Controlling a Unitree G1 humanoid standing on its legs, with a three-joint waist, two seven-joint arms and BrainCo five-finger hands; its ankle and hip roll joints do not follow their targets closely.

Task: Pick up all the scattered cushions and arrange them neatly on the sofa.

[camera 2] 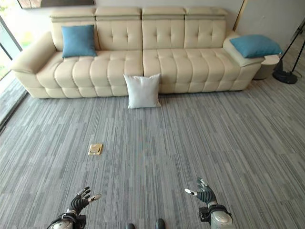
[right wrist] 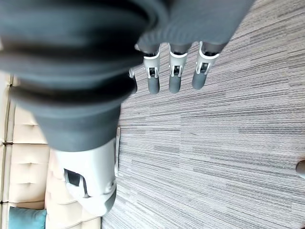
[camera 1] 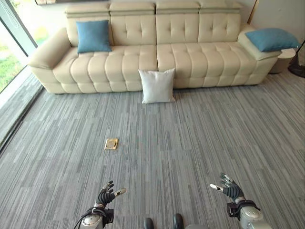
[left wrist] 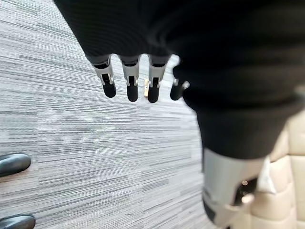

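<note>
The white cushion (camera 1: 157, 86) is propped against the sofa (camera 1: 190, 57), far ahead of both hands (camera 1: 106, 196) (camera 1: 230, 189), which are held empty, fingers relaxed.

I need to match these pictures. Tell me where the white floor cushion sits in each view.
Left eye view: white cushion upper centre, leaning against the sofa front.
Right eye view: upper centre, slightly left.
Left wrist view: probably the pale wedge at the sofa's edge.
Right wrist view: perhaps the thin white sliver beside the wrist.
Shared landmark: the cream sofa.
</note>
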